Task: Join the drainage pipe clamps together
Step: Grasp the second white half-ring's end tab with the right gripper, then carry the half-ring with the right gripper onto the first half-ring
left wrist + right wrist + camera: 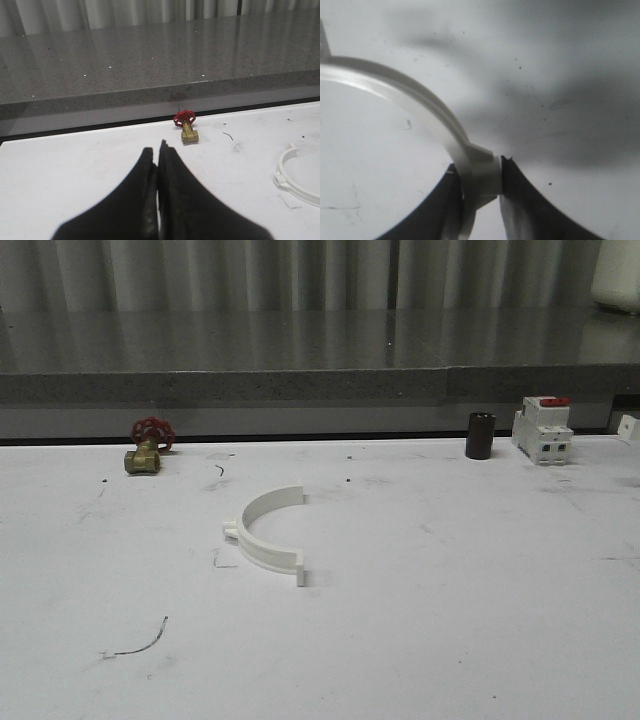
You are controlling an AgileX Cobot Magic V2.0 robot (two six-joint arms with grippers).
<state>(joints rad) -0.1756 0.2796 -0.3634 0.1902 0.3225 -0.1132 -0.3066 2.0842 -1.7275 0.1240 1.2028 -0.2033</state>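
Observation:
One white half-ring drainage pipe clamp point(268, 551) rests on the white table near its middle, open side facing right, a small lug on its left. The left wrist view catches this clamp point(283, 161) off to one side, apart from my left gripper point(156, 150), which is shut with nothing in it. My right gripper point(480, 171) is shut on the outer lug of a second clamp half point(420, 102), whose band curves away above the bare table.
Along the back edge stand a brass valve with a red handwheel point(150, 446), a black cylinder point(481, 435) and a white circuit breaker with a red switch point(543, 430). A raised grey counter point(320, 360) runs behind. A thin dark mark is on the table top front left.

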